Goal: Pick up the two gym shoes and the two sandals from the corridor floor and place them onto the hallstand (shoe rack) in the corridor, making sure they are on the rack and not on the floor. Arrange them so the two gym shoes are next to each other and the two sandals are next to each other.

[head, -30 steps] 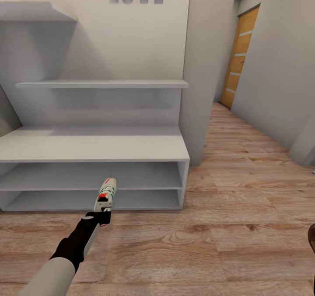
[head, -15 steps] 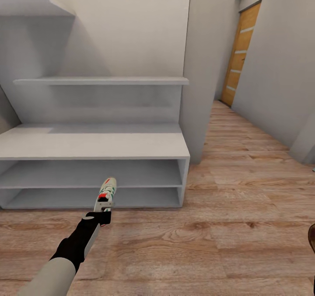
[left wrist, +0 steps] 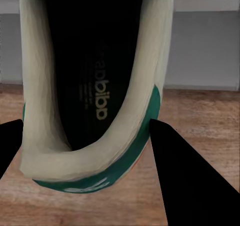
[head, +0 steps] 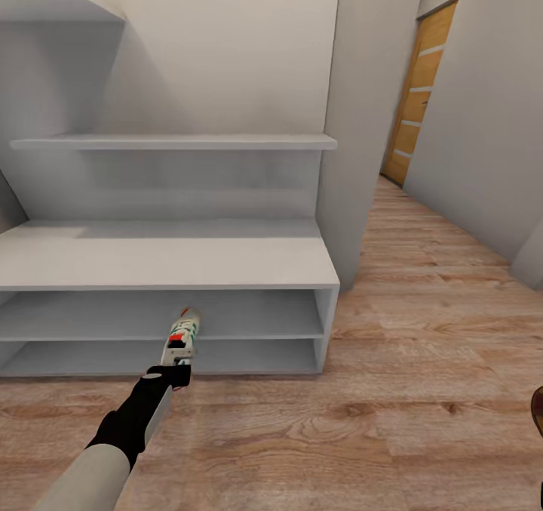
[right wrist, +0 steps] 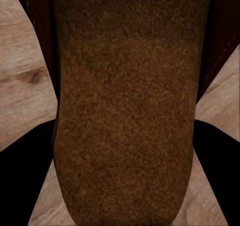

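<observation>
One gym shoe point(head: 182, 335) hangs in the air, toe forward, held by its heel in the left gripper point(head: 178, 370), right in front of the open tiers of the shoe rack point(head: 166, 263) and above the wooden floor point(head: 422, 360). In the left wrist view the shoe's white collar and green heel band point(left wrist: 95, 111) sit between the two dark fingers point(left wrist: 187, 181), which press in on both sides, so that pincer is clamped on the shoe. A sandal point(right wrist: 125, 106) lies between the right gripper's dark fingers point(right wrist: 25, 171) in the right wrist view, its brown suede footbed facing the camera with floor planks behind it, so that pincer looks to be holding it; a sliver of reddish brown point(head: 537, 411) at the right edge of the head view is probably the same sandal. The rack's two tiers, its broad top and the shelves on the back panel carry no shoes as far as can be seen, so nothing appears to be placed yet. I judge the task to be in an early stage: one sneaker and one sandal are in hand and about to be set down, with the second of each pair to be fetched and placed beside its partner.
</observation>
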